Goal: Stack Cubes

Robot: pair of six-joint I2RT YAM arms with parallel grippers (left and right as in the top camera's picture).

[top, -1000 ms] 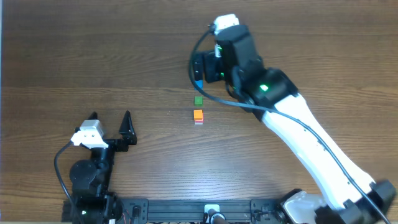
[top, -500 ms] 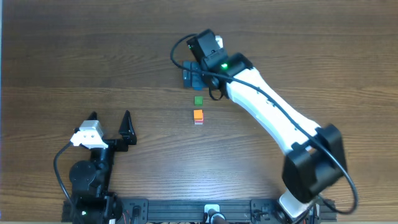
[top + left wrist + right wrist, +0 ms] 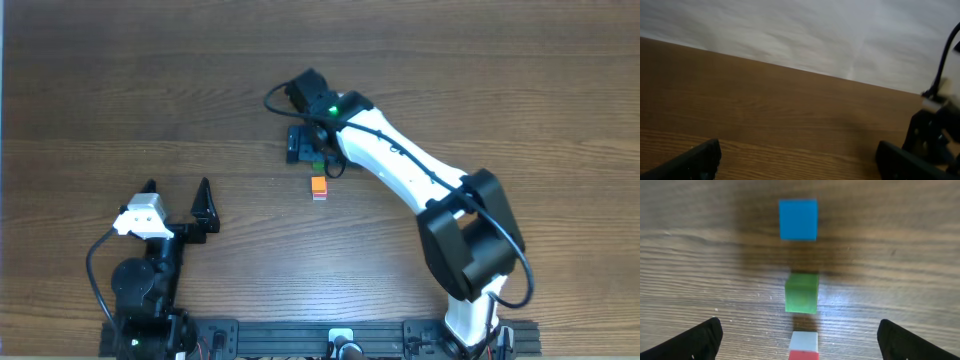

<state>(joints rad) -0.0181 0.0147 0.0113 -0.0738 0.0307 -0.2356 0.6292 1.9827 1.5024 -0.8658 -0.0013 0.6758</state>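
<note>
In the right wrist view a blue cube [image 3: 798, 220], a green cube [image 3: 801, 293] and a cube with a pale top and red side [image 3: 803, 345] lie in a line on the wooden table. My right gripper [image 3: 799, 326] hangs open above them, with a finger to either side of the line and touching none. In the top view the right gripper [image 3: 305, 143] covers the blue cube, the green cube [image 3: 318, 165] peeks out beside it, and the orange-topped cube [image 3: 318, 185] lies just nearer. My left gripper [image 3: 178, 194] rests open at the near left, far from the cubes.
Bare wooden table [image 3: 120, 90] lies all around the cubes. The right arm's white link [image 3: 400, 170] slants across the middle right. In the left wrist view the left gripper [image 3: 797, 162] faces a white wall [image 3: 790, 35] past the table's far edge.
The right arm has swung left and come down toward the cubes, its gripper now over the blue and green ones. The left arm and the cubes have stayed put.
</note>
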